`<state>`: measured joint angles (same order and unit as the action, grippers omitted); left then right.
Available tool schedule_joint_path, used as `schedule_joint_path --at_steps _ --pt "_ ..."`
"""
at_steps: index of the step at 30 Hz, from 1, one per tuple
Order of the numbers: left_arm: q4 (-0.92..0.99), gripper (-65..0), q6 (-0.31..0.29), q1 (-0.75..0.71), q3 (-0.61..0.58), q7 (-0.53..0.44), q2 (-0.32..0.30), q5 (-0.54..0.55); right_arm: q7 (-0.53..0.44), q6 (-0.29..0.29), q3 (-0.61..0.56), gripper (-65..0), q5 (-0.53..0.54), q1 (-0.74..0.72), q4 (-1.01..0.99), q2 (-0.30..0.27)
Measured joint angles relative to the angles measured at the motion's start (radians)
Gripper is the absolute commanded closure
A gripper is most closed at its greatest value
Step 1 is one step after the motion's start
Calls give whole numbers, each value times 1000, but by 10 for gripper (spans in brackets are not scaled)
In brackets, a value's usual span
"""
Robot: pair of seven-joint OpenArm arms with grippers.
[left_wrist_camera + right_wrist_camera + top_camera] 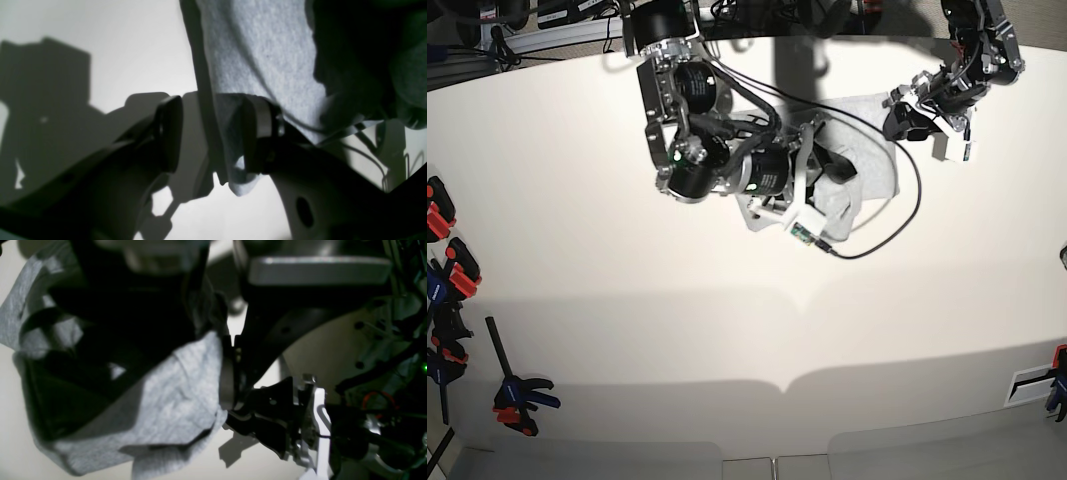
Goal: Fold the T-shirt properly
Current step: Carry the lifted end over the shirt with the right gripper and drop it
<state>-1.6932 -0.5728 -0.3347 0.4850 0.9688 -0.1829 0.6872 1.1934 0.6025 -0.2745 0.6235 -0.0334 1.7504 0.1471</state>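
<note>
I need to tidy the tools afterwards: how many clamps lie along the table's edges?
5 visible, possibly more cut off. Four sit at the left edge: two orange-jawed clamps, a blue-handled one, and a bar clamp lowest. Another clamp shows at the right edge.

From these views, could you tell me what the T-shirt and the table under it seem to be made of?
T-shirt: soft knit, probably cotton jersey, judging by its flecked heather-grey surface, its limp folds and the stitched hem visible in the wrist views. Table: a smooth, matte off-white board, perhaps laminate or painted; it takes soft shadows without glare, though the exact material is unclear.
</note>
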Motion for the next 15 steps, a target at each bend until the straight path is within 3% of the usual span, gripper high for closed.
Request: schedule_joint_path --at_steps 3,6,8,15 --pt "-9 -267 0 0 -2 44 -23 8 -33 0 -19 0 -3 0 0 0" --pt "-71 -267 64 -1 16 224 -85 128 -39 0 -19 0 -4 0 0 0" --pt "-130 -267 76 0 49 288 -127 208 -37 0 -19 0 -4 0 0 0" --pt "-304 -267 75 0 244 289 -142 230 -49 0 -19 0 39 0 0 0"
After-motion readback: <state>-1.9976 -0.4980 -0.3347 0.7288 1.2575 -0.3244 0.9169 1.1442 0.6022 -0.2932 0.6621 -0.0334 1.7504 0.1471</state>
